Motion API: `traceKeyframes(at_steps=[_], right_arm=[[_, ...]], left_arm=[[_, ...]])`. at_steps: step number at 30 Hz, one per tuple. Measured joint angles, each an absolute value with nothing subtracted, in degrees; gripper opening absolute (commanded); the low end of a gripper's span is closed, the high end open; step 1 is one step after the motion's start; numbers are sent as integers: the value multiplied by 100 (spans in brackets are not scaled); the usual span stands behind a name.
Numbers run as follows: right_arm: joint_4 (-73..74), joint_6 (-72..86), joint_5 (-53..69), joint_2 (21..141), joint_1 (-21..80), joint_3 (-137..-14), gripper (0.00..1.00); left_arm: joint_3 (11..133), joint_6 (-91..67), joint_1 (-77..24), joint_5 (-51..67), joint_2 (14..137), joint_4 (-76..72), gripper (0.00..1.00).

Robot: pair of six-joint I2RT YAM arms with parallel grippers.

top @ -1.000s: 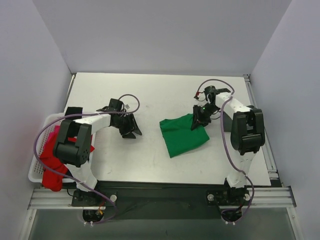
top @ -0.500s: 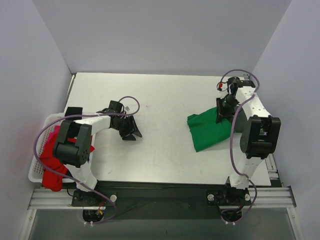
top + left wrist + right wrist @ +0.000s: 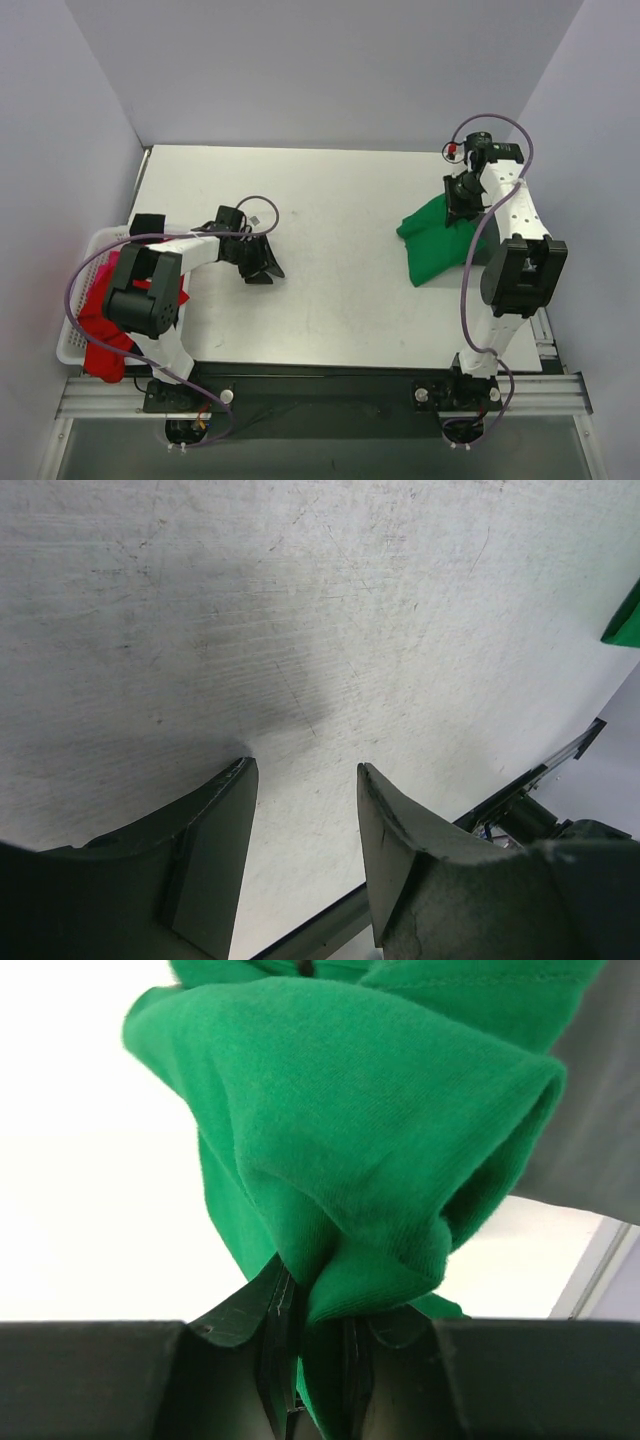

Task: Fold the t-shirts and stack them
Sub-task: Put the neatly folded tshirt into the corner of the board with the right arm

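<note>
A folded green t-shirt [image 3: 432, 243] lies at the right side of the table, its far edge lifted. My right gripper [image 3: 460, 203] is shut on that edge; the right wrist view shows bunched green cloth [image 3: 360, 1150] pinched between the jaws. My left gripper [image 3: 262, 268] is open and empty, low over bare table at centre left; its fingers [image 3: 215, 850] stand apart in the left wrist view. A red t-shirt [image 3: 100, 325] lies crumpled in the white basket [image 3: 80, 265] at the left edge.
White walls close the table on the left, back and right. A metal rail [image 3: 320, 385] runs along the near edge. A corner of green cloth [image 3: 625, 620] shows at the right edge of the left wrist view.
My right gripper has dragged the green t-shirt from the table's middle to the right and farther back. The left gripper has stayed nearly still.
</note>
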State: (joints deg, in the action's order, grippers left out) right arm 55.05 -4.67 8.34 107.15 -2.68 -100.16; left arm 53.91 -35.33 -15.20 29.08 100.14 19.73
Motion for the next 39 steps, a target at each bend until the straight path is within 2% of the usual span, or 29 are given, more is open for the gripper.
traceKeyframes(at_steps=[18, 39], right_arm=[[5826, -484, 972, 10737, -773, -10932, 0], [5935, -532, 1286, 10879, -1428, -11222, 0]], left_arm=[[5225, -3542, -1520, 3052, 9953, 1850, 54], [5048, -3542, -1518, 3092, 9810, 1796, 54]])
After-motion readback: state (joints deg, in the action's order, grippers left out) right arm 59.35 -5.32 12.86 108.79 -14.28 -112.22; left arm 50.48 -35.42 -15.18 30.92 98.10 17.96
